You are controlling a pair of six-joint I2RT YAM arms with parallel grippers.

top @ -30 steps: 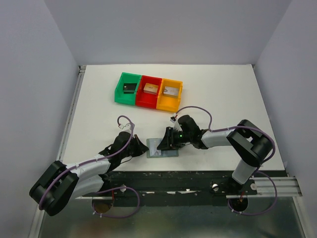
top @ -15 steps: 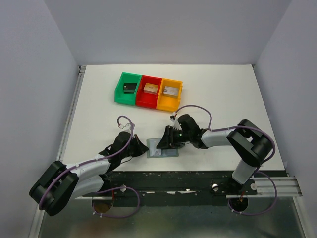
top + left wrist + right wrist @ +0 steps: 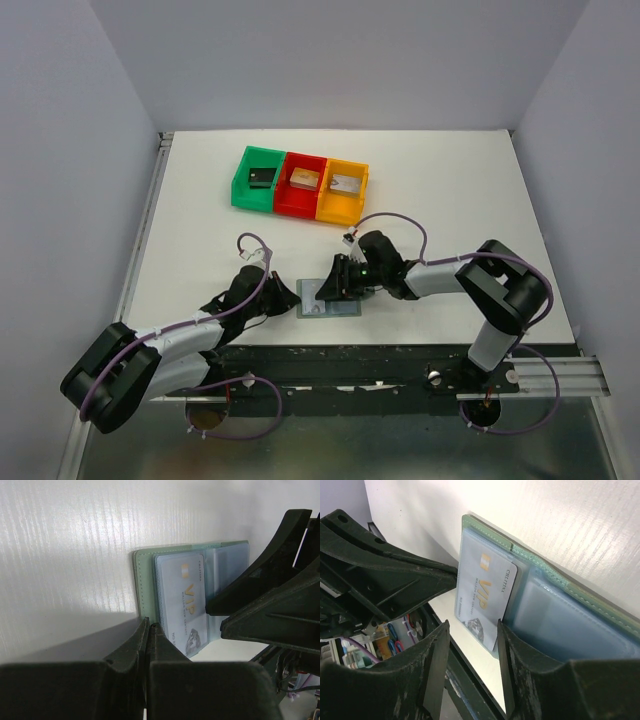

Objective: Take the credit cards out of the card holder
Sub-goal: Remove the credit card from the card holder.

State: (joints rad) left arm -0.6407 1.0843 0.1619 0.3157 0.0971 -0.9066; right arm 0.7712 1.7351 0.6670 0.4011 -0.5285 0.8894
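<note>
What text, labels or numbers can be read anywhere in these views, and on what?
"VIP": gold letters on the silvery credit card in the open card holder.
"CRISTINA": small print at that card's edge, reading uncertain.
The card's other print lines: too small to read.

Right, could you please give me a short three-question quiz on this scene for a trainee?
1. True or false: the left gripper has its jaws wide open.
2. Which plastic bin holds the small black block? A green, B red, C orange.
3. Fill in: the silvery credit card in the open grey-green bifold card holder is printed "___".
Key: 1 false, it is shut; 2 A, the green plastic bin; 3 VIP.
</note>
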